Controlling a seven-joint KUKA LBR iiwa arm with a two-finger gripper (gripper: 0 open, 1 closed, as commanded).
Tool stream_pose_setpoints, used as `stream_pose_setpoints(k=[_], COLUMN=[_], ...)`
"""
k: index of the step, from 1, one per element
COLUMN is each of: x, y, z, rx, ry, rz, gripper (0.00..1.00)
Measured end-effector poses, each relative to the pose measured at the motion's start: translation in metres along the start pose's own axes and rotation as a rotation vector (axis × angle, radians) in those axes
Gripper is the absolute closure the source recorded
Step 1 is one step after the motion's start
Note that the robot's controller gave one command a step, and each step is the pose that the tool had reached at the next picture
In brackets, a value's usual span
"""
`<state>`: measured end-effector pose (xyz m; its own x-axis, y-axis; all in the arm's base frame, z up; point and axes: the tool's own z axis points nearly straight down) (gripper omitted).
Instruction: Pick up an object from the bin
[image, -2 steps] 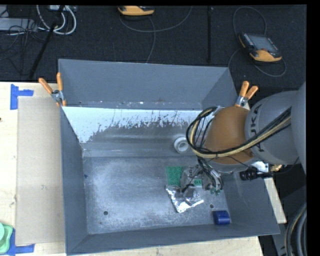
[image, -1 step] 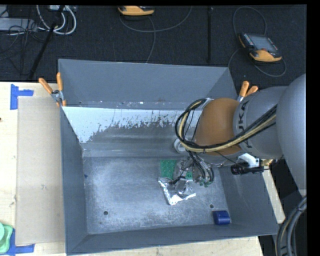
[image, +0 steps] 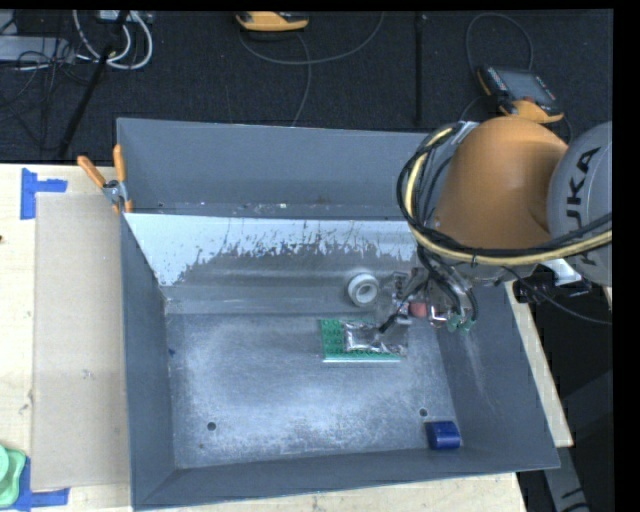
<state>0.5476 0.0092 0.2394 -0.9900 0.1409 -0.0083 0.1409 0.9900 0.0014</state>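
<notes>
three loose things lie in the grey bin (image: 250, 400): a green flat piece (image: 340, 339) near the middle of the floor, a silver ring (image: 362, 290) just behind it by the foot of the back wall, and a small blue block (image: 442, 434) well apart in the near right corner. the arm comes in from the right, its orange cover (image: 500, 180) above the bin's right side, and the gripper (image: 388, 335) is down at the right end of the green flat piece, touching it or very nearly so. whether the jaws are open or closed i cannot tell, as the wrist parts and cables crowd that spot; nor can i tell that anything is held.

as i judge it, the task is at the reaching or grasping stage: the gripper is low at the green piece, but the piece lies flat on the floor, so the lift is not yet done. a firm grip and the raise out of the bin are what is left.

the green piece lies flat, its long axis running left to right across the view, roughly along the back wall, with its right end under the gripper and its left end pointing toward the open floor.
</notes>
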Motion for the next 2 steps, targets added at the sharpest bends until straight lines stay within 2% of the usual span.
stream_pose_setpoints(k=[1,2], x=[-0.007,-0.013], y=[0.038,0.033], z=[0.042,-0.015], rx=[0.001,0.0], ry=[0.012,0.002], rz=[-0.03,-0.024], gripper=[1.0,1.0])
